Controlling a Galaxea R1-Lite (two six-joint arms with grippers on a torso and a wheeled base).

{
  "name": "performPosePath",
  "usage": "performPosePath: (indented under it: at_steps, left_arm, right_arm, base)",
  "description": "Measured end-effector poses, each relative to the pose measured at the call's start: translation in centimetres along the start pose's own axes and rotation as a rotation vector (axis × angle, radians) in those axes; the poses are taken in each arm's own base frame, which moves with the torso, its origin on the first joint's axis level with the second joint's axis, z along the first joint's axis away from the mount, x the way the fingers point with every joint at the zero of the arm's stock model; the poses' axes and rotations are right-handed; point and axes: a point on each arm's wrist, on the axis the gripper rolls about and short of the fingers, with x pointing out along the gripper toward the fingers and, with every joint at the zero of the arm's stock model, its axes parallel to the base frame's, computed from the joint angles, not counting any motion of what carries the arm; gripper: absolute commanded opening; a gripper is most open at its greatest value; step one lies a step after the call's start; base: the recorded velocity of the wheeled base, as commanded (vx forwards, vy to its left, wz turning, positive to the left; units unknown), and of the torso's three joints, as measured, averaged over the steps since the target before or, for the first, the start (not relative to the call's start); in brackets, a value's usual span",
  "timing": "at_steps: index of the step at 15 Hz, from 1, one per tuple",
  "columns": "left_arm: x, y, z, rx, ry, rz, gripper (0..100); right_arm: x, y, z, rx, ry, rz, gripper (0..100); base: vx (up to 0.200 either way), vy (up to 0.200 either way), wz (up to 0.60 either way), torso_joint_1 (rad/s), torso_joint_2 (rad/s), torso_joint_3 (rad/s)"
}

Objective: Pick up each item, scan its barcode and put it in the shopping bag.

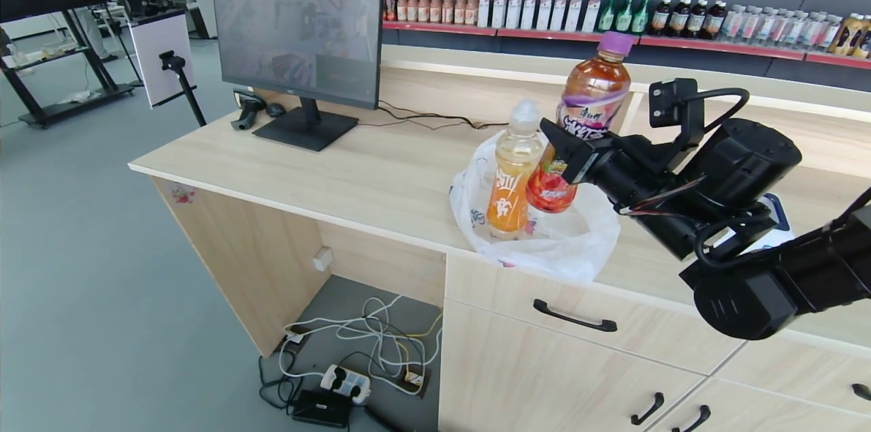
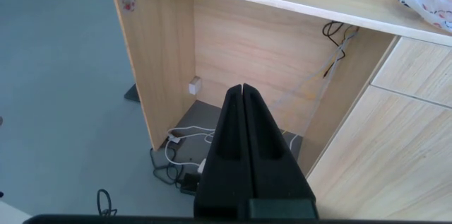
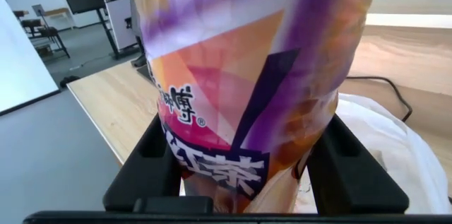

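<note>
as the right jaws clamp its label, the bottle [image 1: 592,93] hangs tilted.

Light wood counter [image 1: 381,173] is carrying everything here. Toward its far left end a dark monitor [image 1: 299,30] is standing upright on a flat black stand. Just beside that stand, on the left, a handheld scanner [image 1: 246,112] is lying on the top, with a small black mouse [image 1: 275,109] sitting next to it. Black cables [image 1: 435,120] are trailing from behind the monitor across the wood to the right. Near the front edge a white plastic shopping bag [image 1: 565,241] is sitting crumpled and open, its lower fold hanging slightly over the edge. An orange drink bottle [image 1: 512,177] is standing upright inside it. Drawer fronts with black handles [image 1: 575,316] are showing below the bag.
</note>
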Motion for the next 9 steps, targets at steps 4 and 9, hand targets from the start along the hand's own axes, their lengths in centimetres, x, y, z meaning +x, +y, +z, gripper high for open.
performPosePath:
  at_steps: [4,9]
  left_arm:
    - [0.0,0.0,0.0,0.0,0.0,0.0,0]
    - [0.0,0.0,0.0,0.0,0.0,0.0,0]
  right_arm:
    - [1.0,-2.1,-1.2,-0.01,0.001,-0.003,0]
    - [1.4,-4.5,-3.3,-0.027,0.0,-0.016,0]
  base:
    - [0.0,0.0,0.0,0.0,0.0,0.0]
    - [0.0,0.0,0.0,0.0,0.0,0.0]
